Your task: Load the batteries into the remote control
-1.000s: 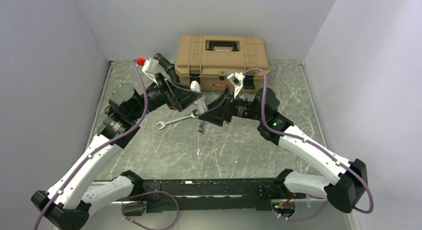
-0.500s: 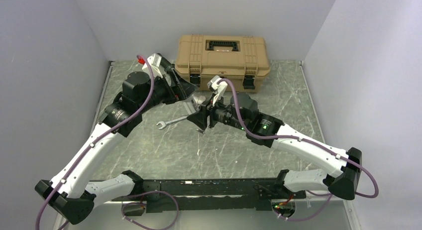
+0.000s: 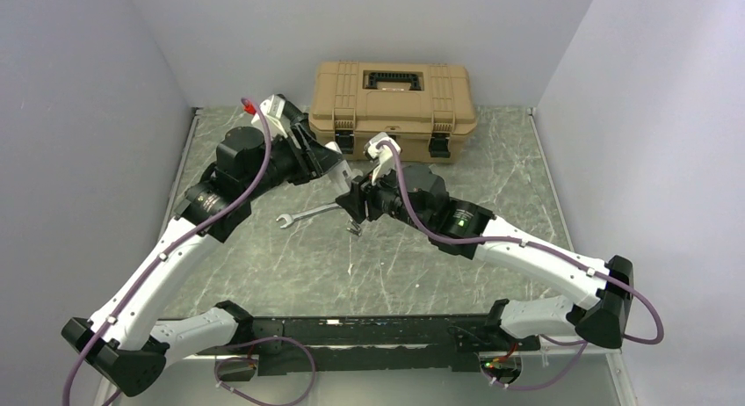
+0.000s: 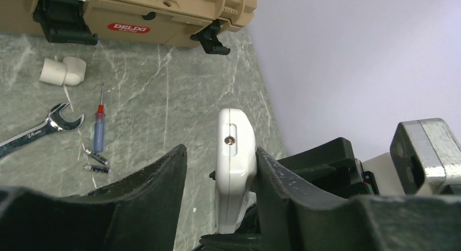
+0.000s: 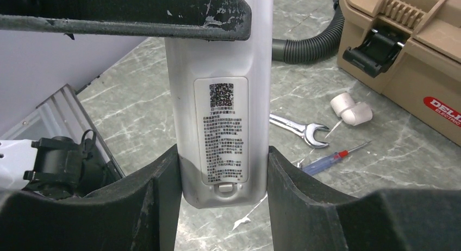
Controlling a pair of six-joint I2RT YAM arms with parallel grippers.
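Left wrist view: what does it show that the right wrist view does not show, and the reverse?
Only the left wrist view shows two batteries lying beside the screwdriver. Only the right wrist view shows the label on the back of the remote and a black hose. Both show the remote, wrench, screwdriver, white pipe piece and tan toolbox.
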